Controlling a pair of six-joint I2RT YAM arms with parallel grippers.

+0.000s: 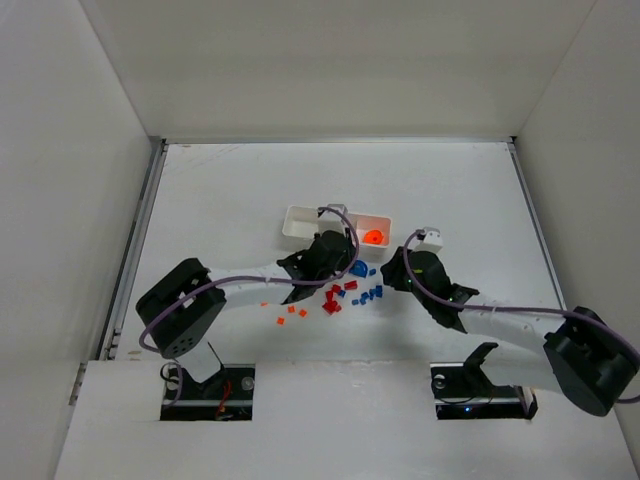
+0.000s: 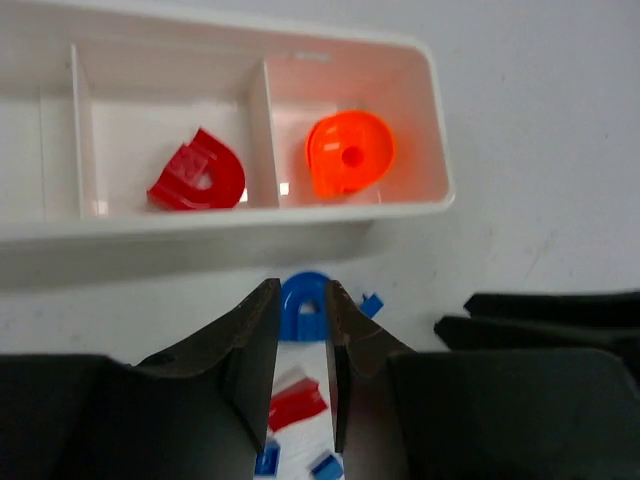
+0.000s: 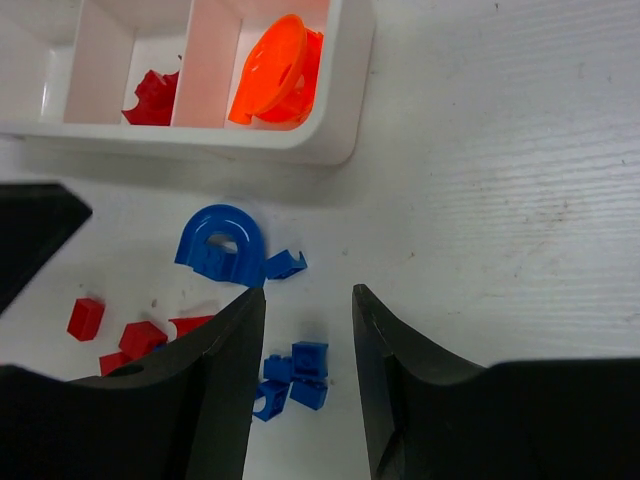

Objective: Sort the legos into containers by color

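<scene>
Sorting barely begun: the tray [image 2: 120, 225] holds one red piece [image 2: 198, 178] in its middle compartment and one orange piece [image 2: 350, 153] in the end compartment. The blue arch [image 3: 220, 240] and small bricks [image 3: 305, 362] lie on the table [image 1: 220, 200]. The left gripper [image 2: 302, 290] is narrowly parted and the right gripper [image 3: 307, 295] apart, both empty.

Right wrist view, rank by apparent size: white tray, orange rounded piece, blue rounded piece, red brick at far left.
1. white tray, largest by far.
2 and 3. orange rounded piece and blue rounded piece look alike; the orange one leans, so no ranking.
4. red brick, smallest.
</scene>
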